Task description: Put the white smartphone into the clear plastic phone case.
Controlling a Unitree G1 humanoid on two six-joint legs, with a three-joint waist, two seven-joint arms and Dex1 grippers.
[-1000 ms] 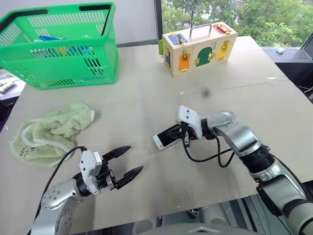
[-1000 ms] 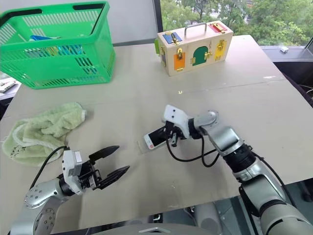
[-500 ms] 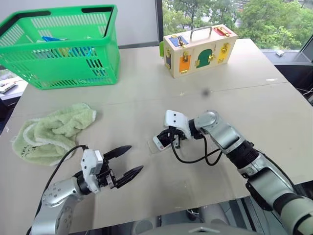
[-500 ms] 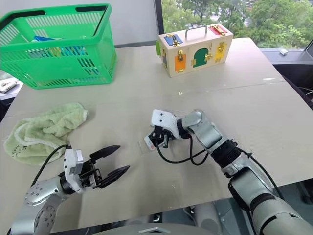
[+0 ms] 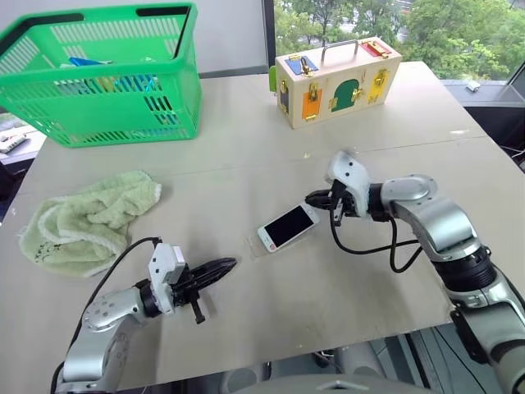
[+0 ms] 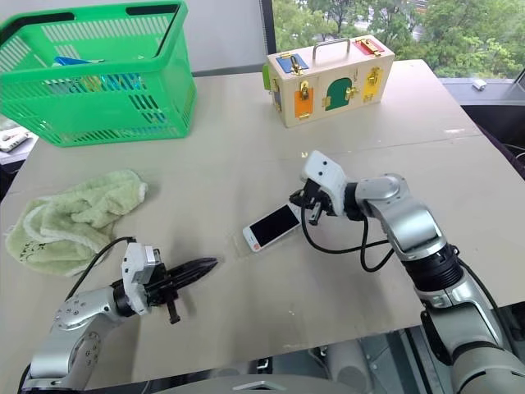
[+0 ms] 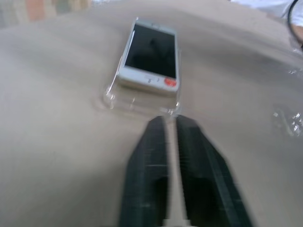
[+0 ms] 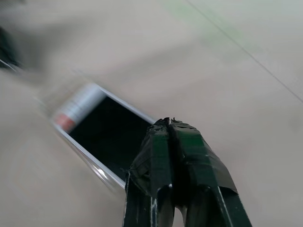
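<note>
White smartphone (image 5: 287, 226) lies screen up mid-bench (image 5: 246, 156), its near end overlapping the clear plastic phone case (image 7: 137, 97); the case's glinting rim juts out past that end, so the phone looks laid on or partly in the shell, not fully seated; that is a judgement from the edges alone.

Right gripper (image 5: 316, 197) hangs just beside the phone's far end, fingers pressed together, holding nothing; left gripper (image 5: 220, 267) sits low near the bench, aimed at the case end, fingers likewise closed and empty.

Step in hand: seating the phone; next move likely calls for a push along its length or a press down, with the case steadied.

No readable writing; a red dot shows on the phone's near bezel.
</note>
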